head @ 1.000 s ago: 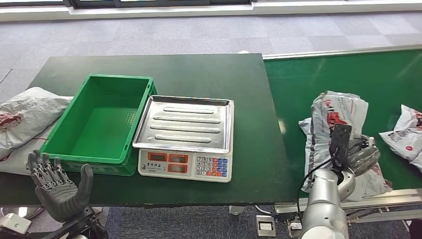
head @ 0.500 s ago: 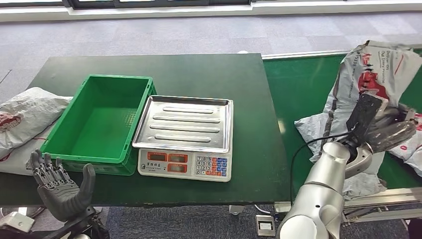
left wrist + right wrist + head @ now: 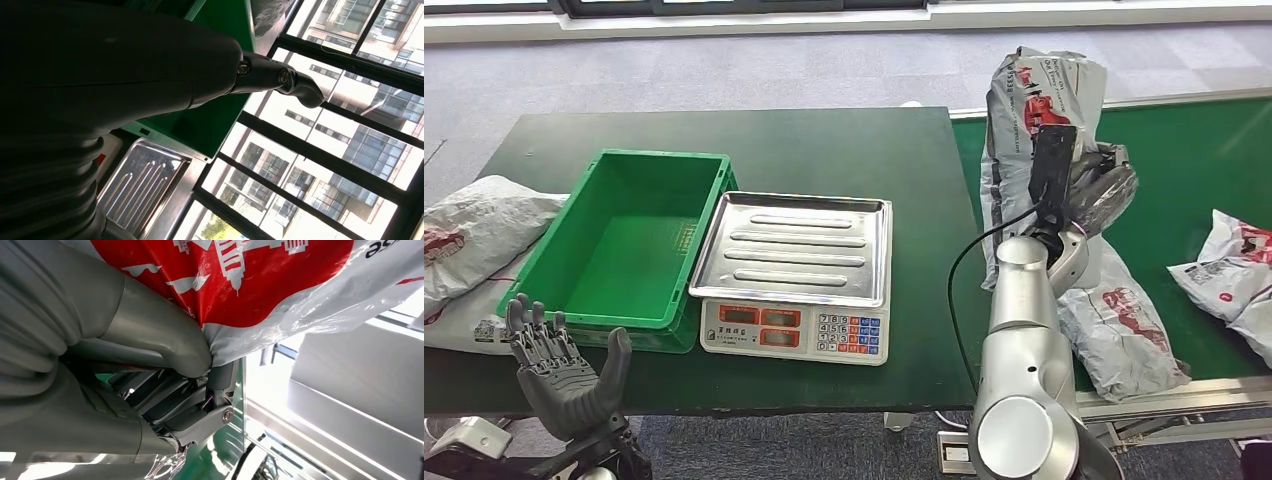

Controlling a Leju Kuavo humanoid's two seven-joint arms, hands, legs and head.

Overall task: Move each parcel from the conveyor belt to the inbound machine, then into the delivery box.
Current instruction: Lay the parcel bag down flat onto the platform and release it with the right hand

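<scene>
left hand (image 3: 564, 375): nearest the camera, above the table's front edge, fingers spread and upright, nothing in it. Left wrist view shows a dark finger (image 3: 280, 80) extended, not touching anything.
table (image 3: 844, 150): dark green, carries the crate and the scale side by side, touching or nearly so.
scale (image 3: 794, 275): steel tray on top is bare, keypad and displays face the robot.
crate (image 3: 624, 245): green, just left of the scale, nothing visible inside.
left parcel (image 3: 469, 245): grey-white bag with a red print, lying on the table's left end, beside the crate.
right hand (image 3: 1094, 190): raised over the belt's near-left part, fingers closed around the held parcel. Right wrist view: thumb (image 3: 165, 340) pressed against the bag's plastic.
held parcel (image 3: 1039, 120): grey bag with red print, hanging upright from the right hand, lifted clear of the belt, right of the scale.
belt (image 3: 1194, 170): green conveyor, right of the table.
belt parcels: one (image 3: 1124, 320) lying near the belt's front edge under the right arm, another (image 3: 1229, 285) at the right edge of the head view.
</scene>
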